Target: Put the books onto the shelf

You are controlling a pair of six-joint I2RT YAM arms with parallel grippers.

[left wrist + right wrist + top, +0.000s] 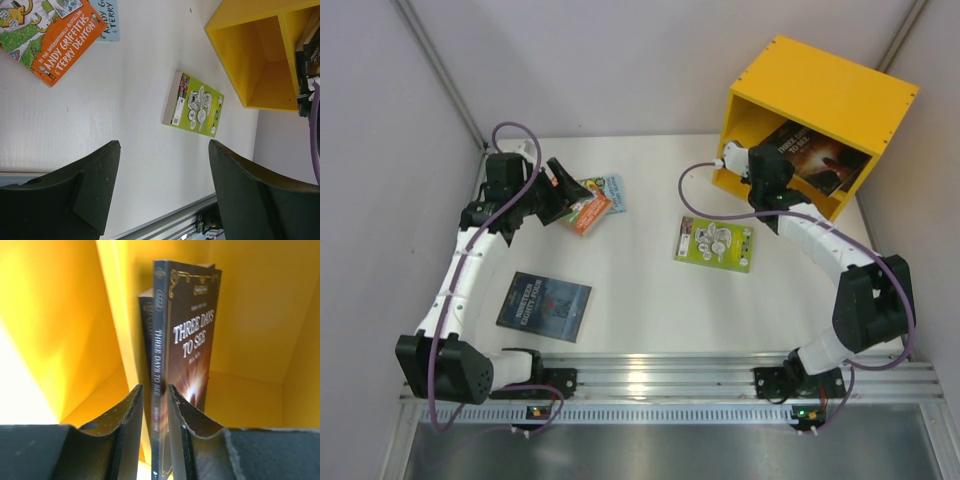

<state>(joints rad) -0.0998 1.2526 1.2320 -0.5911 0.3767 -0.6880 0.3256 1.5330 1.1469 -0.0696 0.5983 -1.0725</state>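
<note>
My right gripper (155, 390) clamps the dark book (192, 340) by its spine, inside the shelf (250, 315). Left gripper (165, 146) hangs open, empty.

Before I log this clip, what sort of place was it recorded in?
Probably a lab robot test cell: a white tabletop boxed in by plain pale wall panels, two arms bolted to an aluminium rail, and staged props, a bright yellow wooden shelf box and a lime green paperback.

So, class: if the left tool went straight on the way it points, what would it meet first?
The left tool probably meets bare table short of the green book; depth unclear.
</note>
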